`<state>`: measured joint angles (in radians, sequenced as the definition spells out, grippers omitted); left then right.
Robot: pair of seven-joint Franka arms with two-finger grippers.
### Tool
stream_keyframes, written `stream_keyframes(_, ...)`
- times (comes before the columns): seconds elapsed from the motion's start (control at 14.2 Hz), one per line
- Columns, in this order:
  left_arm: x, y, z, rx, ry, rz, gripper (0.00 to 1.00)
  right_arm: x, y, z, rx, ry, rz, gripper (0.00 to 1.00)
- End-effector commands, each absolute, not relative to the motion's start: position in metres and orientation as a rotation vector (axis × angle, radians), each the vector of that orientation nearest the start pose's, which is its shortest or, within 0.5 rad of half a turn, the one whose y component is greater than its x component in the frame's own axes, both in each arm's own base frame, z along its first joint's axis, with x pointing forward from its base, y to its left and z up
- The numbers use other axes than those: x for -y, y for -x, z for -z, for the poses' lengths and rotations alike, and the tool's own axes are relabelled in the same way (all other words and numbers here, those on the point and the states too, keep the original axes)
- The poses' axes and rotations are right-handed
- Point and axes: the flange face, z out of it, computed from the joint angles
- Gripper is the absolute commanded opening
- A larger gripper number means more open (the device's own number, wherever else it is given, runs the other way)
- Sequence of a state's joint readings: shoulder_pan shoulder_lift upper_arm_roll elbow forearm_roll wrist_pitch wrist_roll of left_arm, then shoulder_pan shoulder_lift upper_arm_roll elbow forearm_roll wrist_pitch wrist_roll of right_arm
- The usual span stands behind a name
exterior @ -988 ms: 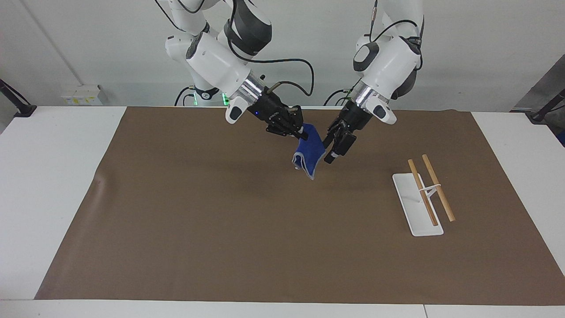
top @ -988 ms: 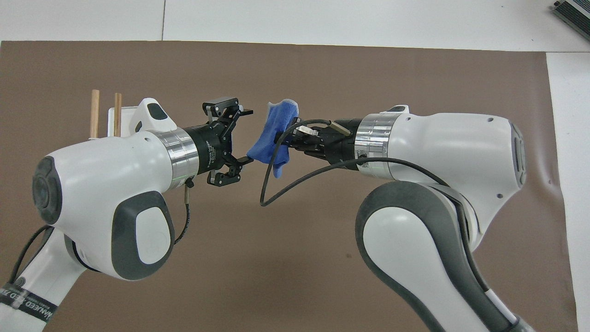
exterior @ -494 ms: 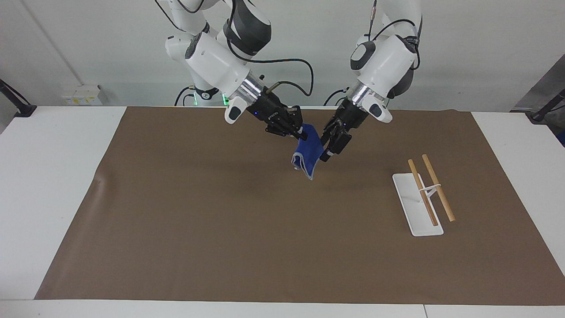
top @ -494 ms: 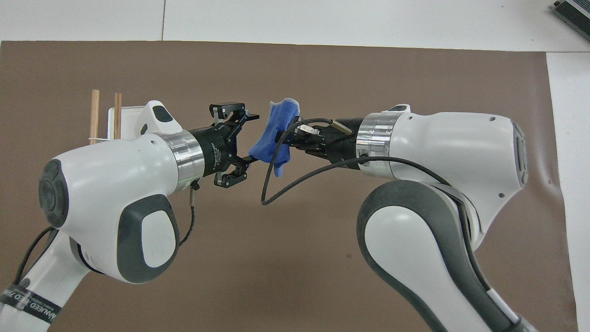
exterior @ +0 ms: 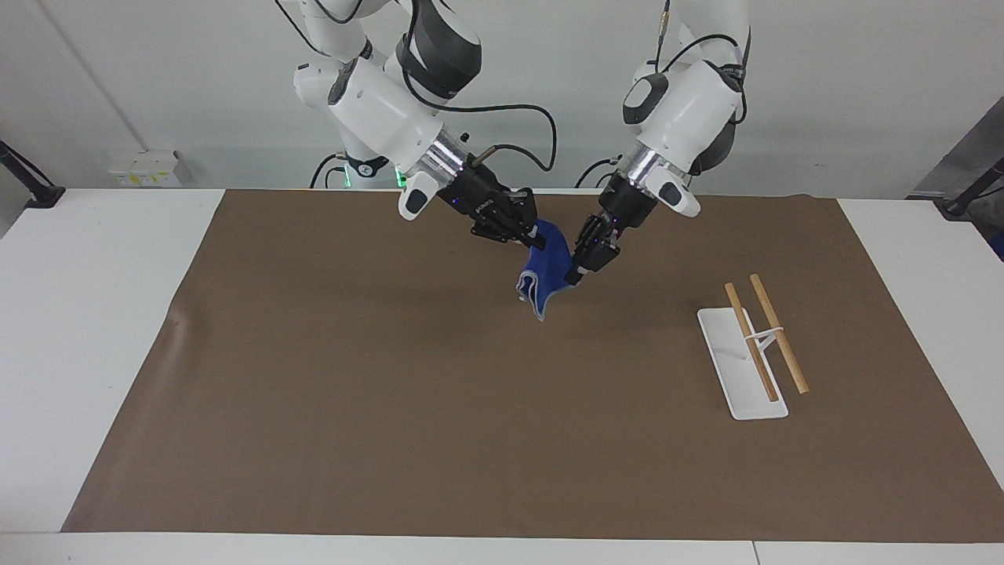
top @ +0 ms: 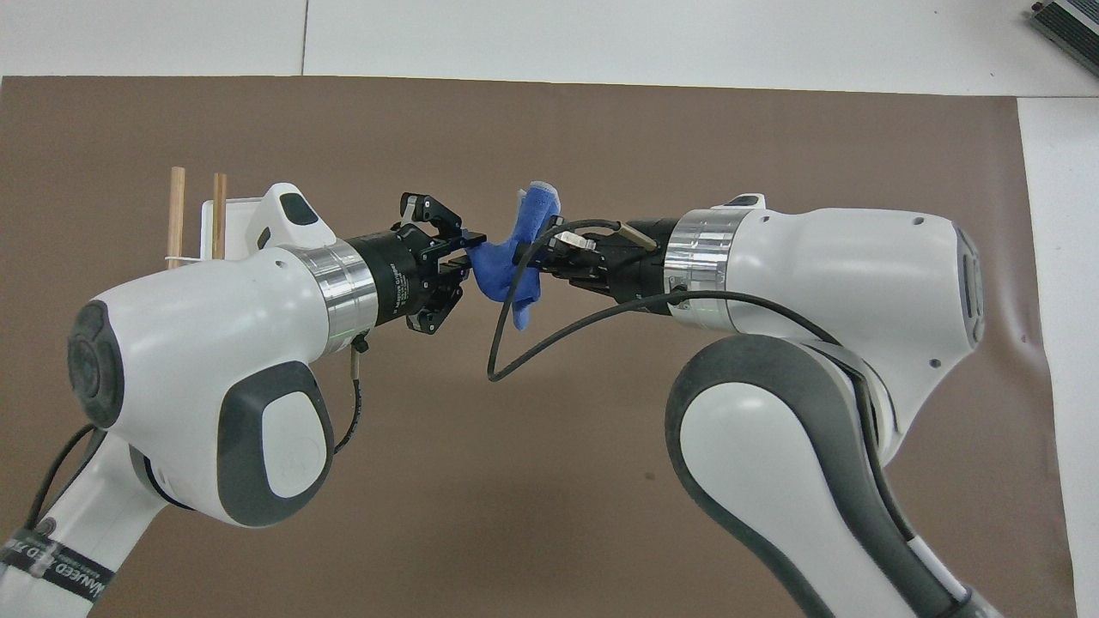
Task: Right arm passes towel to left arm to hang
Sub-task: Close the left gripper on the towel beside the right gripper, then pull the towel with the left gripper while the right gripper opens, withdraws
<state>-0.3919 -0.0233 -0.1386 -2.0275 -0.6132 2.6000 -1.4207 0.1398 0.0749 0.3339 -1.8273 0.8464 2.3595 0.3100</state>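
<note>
above the brown mat (exterior: pixel 392 392), right gripper (exterior: pixel 536 238) has fingers clamped on the hanging blue towel (exterior: pixel 547 273) and left gripper is still closing on it

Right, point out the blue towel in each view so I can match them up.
Facing view: the towel hangs above the brown mat, upper middle of the picture, between the two pincers.
Overhead view: the towel sits just above the picture's centre, again between the two pincers.
Shared landmark: the white rack with two wooden rods, at the left arm's end of the table.
</note>
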Motion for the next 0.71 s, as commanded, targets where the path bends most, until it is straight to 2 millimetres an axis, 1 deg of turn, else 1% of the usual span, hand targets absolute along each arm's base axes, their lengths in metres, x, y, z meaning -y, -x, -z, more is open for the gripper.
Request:
stream_keyframes(0.0, 0.287, -0.513, -0.521, -1.45, -1.911, 0.051, 0.0, -0.287, -0.552, -0.551, -0.398, 2.231, 0.116, 0.0)
stream_keyframes(0.14, 0.285, -0.513, -0.52, -1.405, -1.947, 0.026, 0.0, -0.287, -0.552, -0.551, -0.399, 2.231, 0.116, 0.0)
stream_keyframes(0.21, 0.282, -0.515, -0.52, -1.377, -1.968, 0.009, 0.0, -0.286, -0.552, -0.551, -0.398, 2.235, 0.117, 0.05)
stream_keyframes(0.28, 0.277, -0.517, -0.52, -1.345, -1.99, -0.015, 0.0, -0.285, -0.552, -0.55, -0.391, 2.246, 0.121, 0.26)
stream_keyframes(0.35, 0.266, -0.523, -0.519, -1.329, -2.004, -0.04, 0.0, -0.286, -0.551, -0.55, -0.385, 2.249, 0.116, 0.3)
stream_keyframes(0.49, 0.247, -0.533, -0.519, -1.29, -2.033, -0.089, 0.0, -0.284, -0.55, -0.547, -0.377, 2.269, 0.105, 0.48)
stream_keyframes(0.63, 0.223, -0.544, -0.519, -1.289, -2.033, -0.136, 0.0, -0.281, -0.548, -0.545, -0.342, 2.329, 0.127, 0.58)
